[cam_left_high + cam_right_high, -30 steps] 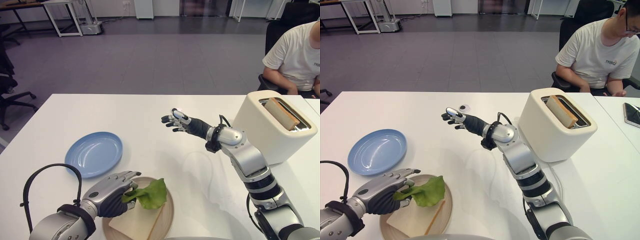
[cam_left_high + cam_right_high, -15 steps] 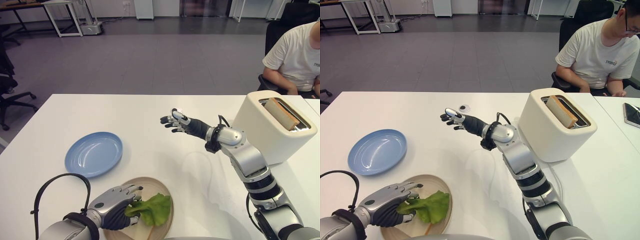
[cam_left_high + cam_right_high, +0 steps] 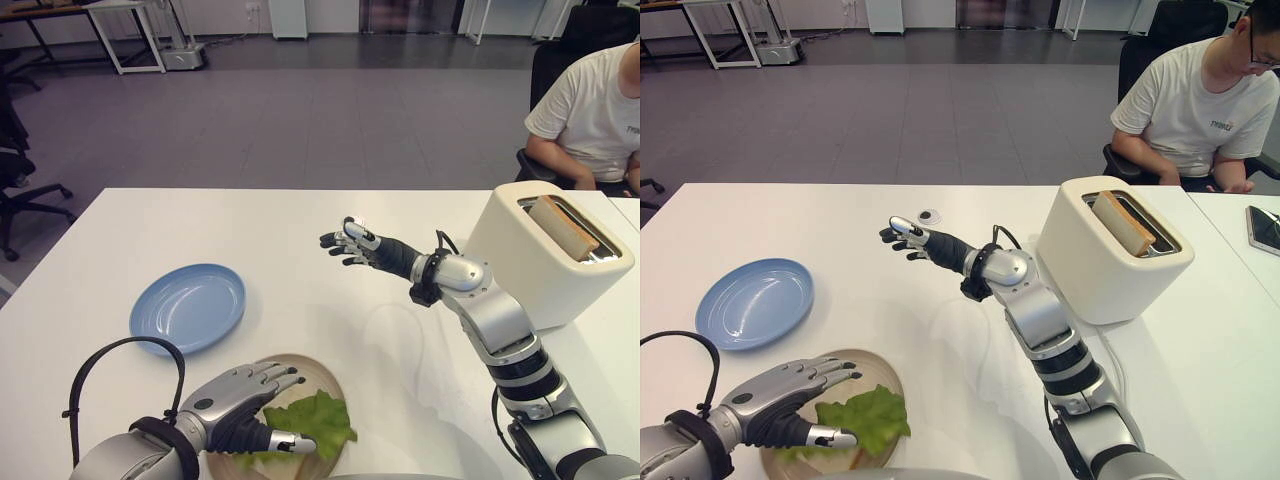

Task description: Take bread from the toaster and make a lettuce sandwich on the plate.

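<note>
My left robot hand [image 3: 235, 410]: it is just above the tan plate, by the near edge of the counter [image 3: 300, 225]. Its fingers [image 3: 280, 377] are spread out wide. It is not pinching anything.

Lettuce [image 3: 318, 420]: the green leaf lies flat on the tan plate, just beside my left robot hand. The tip of one finger is right at the leaf's edge.

Bread on the plate [image 3: 854, 456]: a small bit of it peeks out from under the lettuce.

Tan plate [image 3: 330, 385]: it sits at the near edge of the counter, a little left of the middle.

Blue plate [image 3: 188, 308]: it sits toward the left edge of the counter, just beyond the tan plate and apart from it.

My right robot hand [image 3: 350, 243]: it is up in the air over the middle of the counter, pointing toward the left edge. Its fingers are spread.

Toaster [image 3: 545, 265]: the white toaster stands near the right edge of the counter.

Bread in the toaster [image 3: 562, 225]: one slice sticks up out of the slot on top.
</note>
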Tool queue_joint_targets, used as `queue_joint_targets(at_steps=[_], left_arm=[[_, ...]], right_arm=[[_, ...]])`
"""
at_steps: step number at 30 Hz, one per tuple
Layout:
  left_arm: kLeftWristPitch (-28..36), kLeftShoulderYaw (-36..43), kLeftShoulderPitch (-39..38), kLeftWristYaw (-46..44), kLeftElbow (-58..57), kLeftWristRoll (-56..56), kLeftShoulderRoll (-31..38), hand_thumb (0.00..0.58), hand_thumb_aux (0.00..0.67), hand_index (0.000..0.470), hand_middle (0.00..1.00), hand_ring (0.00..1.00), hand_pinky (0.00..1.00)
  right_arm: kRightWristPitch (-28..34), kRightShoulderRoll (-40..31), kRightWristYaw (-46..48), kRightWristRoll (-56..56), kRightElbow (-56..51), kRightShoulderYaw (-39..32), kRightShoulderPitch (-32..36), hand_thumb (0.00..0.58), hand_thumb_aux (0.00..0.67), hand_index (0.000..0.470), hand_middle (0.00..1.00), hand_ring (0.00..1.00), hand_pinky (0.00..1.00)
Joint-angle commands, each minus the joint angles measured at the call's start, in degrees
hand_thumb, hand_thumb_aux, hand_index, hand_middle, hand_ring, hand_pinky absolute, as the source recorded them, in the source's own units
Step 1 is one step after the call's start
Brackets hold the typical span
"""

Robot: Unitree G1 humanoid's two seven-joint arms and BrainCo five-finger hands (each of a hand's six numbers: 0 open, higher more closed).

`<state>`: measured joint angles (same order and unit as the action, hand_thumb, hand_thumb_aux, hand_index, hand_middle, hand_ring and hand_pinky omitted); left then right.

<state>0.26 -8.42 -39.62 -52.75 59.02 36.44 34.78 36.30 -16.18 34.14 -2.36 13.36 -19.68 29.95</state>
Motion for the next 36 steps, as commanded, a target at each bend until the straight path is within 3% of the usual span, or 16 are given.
queue_joint_targets(at_steps=[1, 6, 12, 14, 18, 24, 29, 33, 36], left_arm=[[-2.1, -7.4, 1.3, -1.9, 1.0, -11.8, 1.1, 0.000, 0.000, 0.000, 0.00, 0.00, 0.00], [0.6, -14.6, 6.4, -0.9, 1.0, -16.1, 1.8, 0.000, 0.000, 0.000, 0.00, 0.00, 0.00], [4.3, -15.2, 10.6, 2.7, 0.9, -15.2, 0.4, 0.000, 0.000, 0.000, 0.00, 0.00, 0.00], [7.0, -13.5, 13.9, 6.0, 1.0, -15.9, -2.7, 0.000, 0.000, 0.000, 0.00, 0.00, 0.00], [13.0, -8.0, 16.5, 13.3, 1.0, -13.6, -12.7, 0.000, 0.000, 0.000, 0.00, 0.00, 0.00], [16.9, -0.8, 14.4, 15.6, 0.4, -9.4, -14.7, 0.000, 0.000, 0.000, 0.00, 0.00, 0.00], [18.8, 1.0, 17.3, 19.8, -0.7, -9.2, -16.5, 0.000, 0.000, 0.000, 0.00, 0.00, 0.00], [19.3, 2.5, 18.0, 23.2, -1.4, -9.9, -18.5, 0.000, 0.000, 0.000, 0.00, 0.00, 0.00], [18.2, 4.9, 17.9, 25.8, -2.9, -8.7, -19.4, 0.000, 0.000, 0.000, 0.00, 0.00, 0.00]], right_arm=[[0.8, -0.2, -0.2, -0.4, 0.1, 0.7, -0.5, 0.000, 0.000, 0.000, 0.00, 0.00, 0.00], [0.6, -0.4, -0.3, -0.5, -0.2, 0.7, -0.6, 0.000, 0.000, 0.000, 0.00, 0.00, 0.00], [0.6, -2.1, 1.7, -1.1, 1.6, 0.8, -0.7, 0.000, 0.000, 0.000, 0.00, 0.00, 0.00], [-5.7, -7.3, 6.4, 0.5, 4.7, -1.4, -2.2, 0.000, 0.000, 0.000, 0.00, 0.00, 0.00], [-26.5, -18.3, 9.7, 12.0, 6.6, -7.0, -5.0, 0.000, 0.000, 0.000, 0.00, 0.00, 0.00], [-44.1, -24.1, 11.0, 19.7, 8.1, -10.3, -10.5, 0.000, 0.000, 0.000, 0.00, 0.00, 0.00], [-45.7, -21.1, 8.2, 22.0, 5.7, -8.8, -12.2, 0.000, 0.000, 0.000, 0.00, 0.00, 0.00], [-46.2, -22.4, 1.9, 27.5, -3.0, -1.6, -4.4, 0.000, 0.000, 0.000, 0.00, 0.00, 0.00], [-46.8, -22.7, 3.1, 24.1, -5.2, 1.9, -1.0, 0.000, 0.000, 0.000, 0.00, 0.00, 0.00]])
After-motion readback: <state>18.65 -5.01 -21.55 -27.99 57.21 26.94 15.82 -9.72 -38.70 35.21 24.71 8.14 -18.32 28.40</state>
